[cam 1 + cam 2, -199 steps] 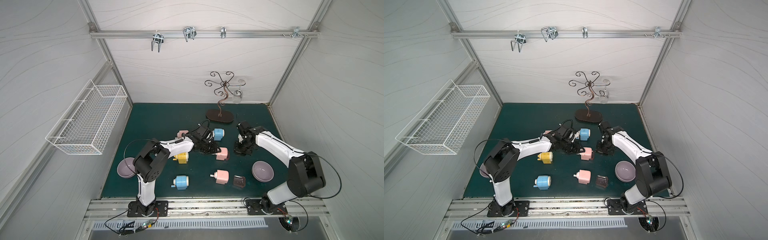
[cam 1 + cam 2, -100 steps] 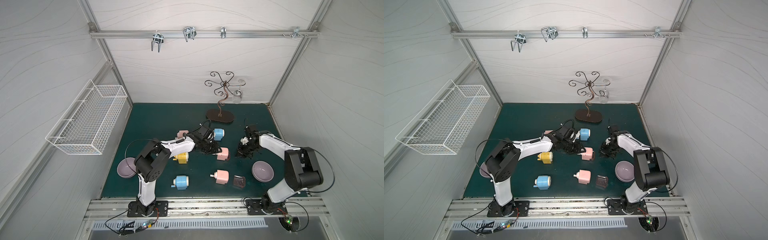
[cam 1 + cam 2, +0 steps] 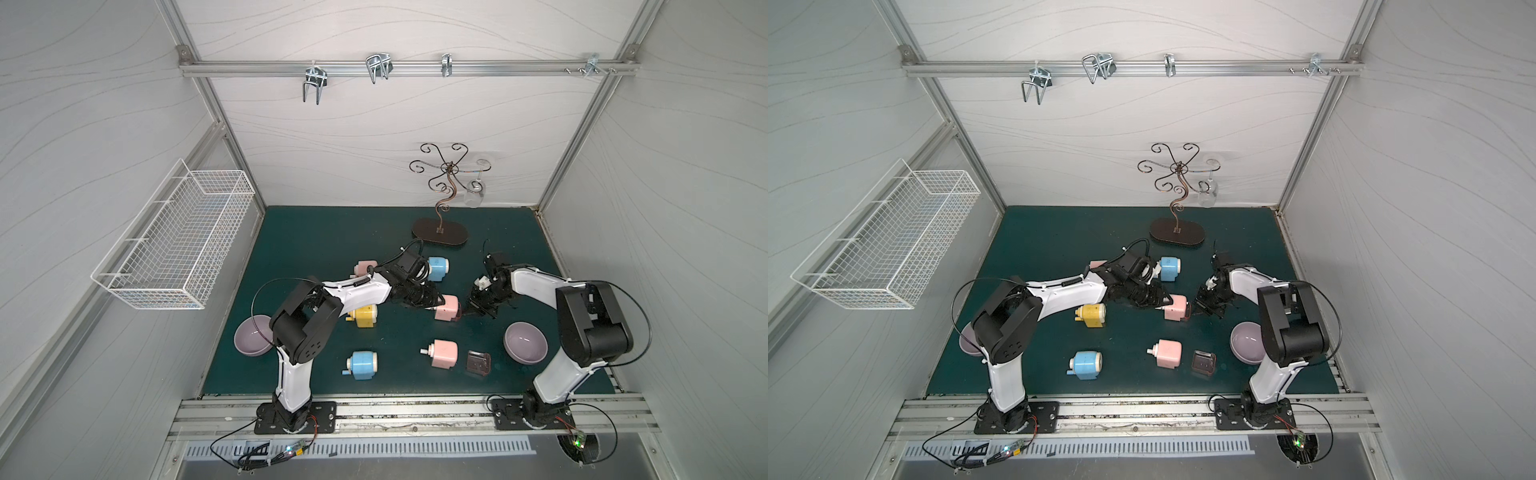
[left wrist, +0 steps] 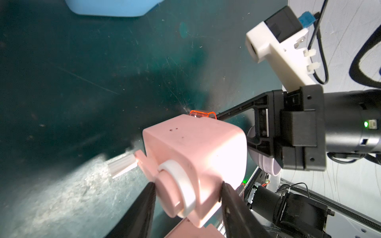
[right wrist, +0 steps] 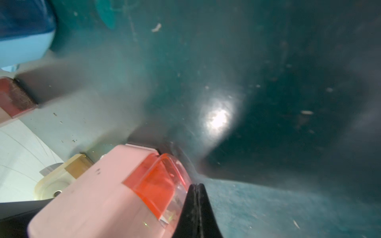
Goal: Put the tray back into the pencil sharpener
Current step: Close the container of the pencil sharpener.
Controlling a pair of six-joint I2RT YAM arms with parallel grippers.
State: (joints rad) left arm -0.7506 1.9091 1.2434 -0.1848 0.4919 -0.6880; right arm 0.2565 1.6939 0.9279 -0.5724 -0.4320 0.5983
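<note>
A pink pencil sharpener (image 3: pixel 448 307) (image 3: pixel 1177 307) lies on the green mat in both top views. My left gripper (image 4: pixel 187 185) is shut on it, one finger on each side of its crank end (image 4: pixel 195 148). A clear red tray (image 5: pixel 156 183) sits in the slot at the sharpener's other end and sticks out a little; in the left wrist view only its edge (image 4: pixel 201 113) shows. My right gripper (image 5: pixel 195 186) is shut, with nothing between the fingers. Its tip rests against the tray's outer face. In a top view the right gripper (image 3: pixel 473 309) stands just right of the sharpener.
Another pink sharpener (image 3: pixel 444 353) lies in front with a loose dark tray (image 3: pixel 478 363) beside it. Blue sharpeners (image 3: pixel 437 269) (image 3: pixel 363 365), a yellow one (image 3: pixel 363 316) and purple bowls (image 3: pixel 525 343) (image 3: pixel 251 341) surround the spot. A metal stand (image 3: pixel 439 232) is behind.
The right arm has swung and its shut gripper has come in toward the tray end of the pink sharpener. The left gripper has kept its hold and place.
</note>
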